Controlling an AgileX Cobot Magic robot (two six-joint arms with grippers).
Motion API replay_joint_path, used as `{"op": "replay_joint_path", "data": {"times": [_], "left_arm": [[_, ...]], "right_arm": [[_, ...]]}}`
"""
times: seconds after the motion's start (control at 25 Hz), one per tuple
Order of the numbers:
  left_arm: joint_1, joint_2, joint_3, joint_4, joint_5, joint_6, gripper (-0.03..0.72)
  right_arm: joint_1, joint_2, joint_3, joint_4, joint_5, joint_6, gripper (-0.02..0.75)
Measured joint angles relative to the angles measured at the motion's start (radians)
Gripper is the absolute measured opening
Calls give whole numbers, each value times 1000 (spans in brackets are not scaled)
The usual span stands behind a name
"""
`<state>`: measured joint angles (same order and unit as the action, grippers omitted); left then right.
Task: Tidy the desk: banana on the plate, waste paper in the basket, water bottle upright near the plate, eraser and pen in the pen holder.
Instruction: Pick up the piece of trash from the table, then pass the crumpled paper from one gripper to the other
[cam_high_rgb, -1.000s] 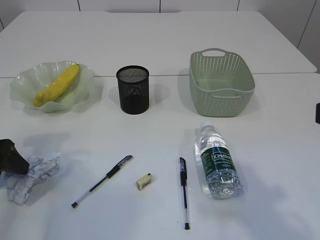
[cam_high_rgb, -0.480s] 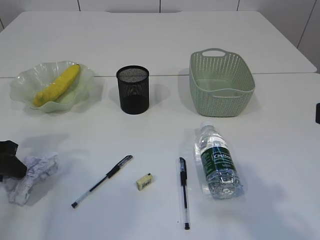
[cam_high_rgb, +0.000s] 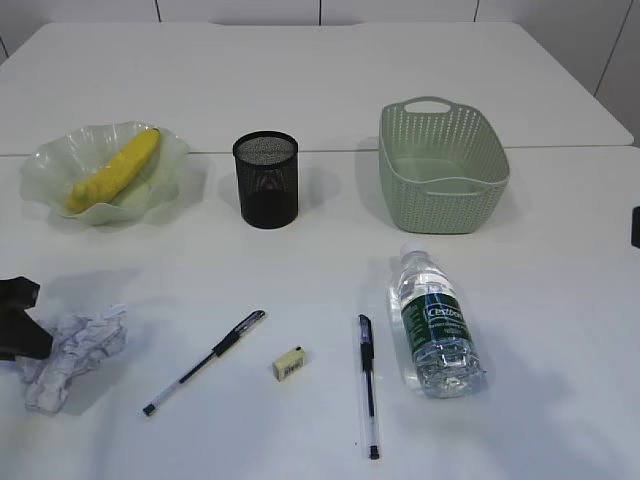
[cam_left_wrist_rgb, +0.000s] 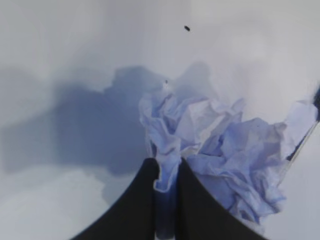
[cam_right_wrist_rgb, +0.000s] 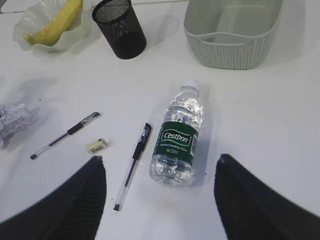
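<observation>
My left gripper (cam_high_rgb: 22, 325) at the table's left edge is shut on a fold of the crumpled waste paper (cam_high_rgb: 72, 350); in the left wrist view the jaws (cam_left_wrist_rgb: 167, 167) pinch the paper (cam_left_wrist_rgb: 225, 150). The banana (cam_high_rgb: 113, 170) lies in the pale green plate (cam_high_rgb: 40, 165). The black mesh pen holder (cam_high_rgb: 266, 180) stands mid-table, the green basket (cam_high_rgb: 442, 165) to its right. The water bottle (cam_high_rgb: 437, 325) lies on its side. Two pens (cam_high_rgb: 205, 361) (cam_high_rgb: 367, 382) and the eraser (cam_high_rgb: 288, 364) lie in front. My right gripper (cam_right_wrist_rgb: 160, 165) is open, raised off to the right of the bottle (cam_right_wrist_rgb: 180, 135).
A dark part of the right arm (cam_high_rgb: 635, 226) shows at the right edge. The seam between two tables runs behind the plate, holder and basket.
The left gripper has shifted slightly right and the crumpled paper has moved with it, changing shape a little. Everything else is unmoved.
</observation>
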<state>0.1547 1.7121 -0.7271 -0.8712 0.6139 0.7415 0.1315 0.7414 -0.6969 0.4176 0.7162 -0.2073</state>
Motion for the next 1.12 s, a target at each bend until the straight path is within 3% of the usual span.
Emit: {"op": "replay_joint_path", "data": {"times": [0.24,0.64,0.76,1.12], "left_arm": [[0,-63,0,-69,73,60,27],[-14,-345,0,-219,155,152,22],[-79,-418,0,-221,130,154,22],[-403,-469,2,-223,-78,126,20]], "right_arm": [[0,0,0,30,0,-4,501],[0,37,0,402,-1,-94,501],[0,87,0,508,33,-165,493],[0,183,-2,714,88,-303,427]]}}
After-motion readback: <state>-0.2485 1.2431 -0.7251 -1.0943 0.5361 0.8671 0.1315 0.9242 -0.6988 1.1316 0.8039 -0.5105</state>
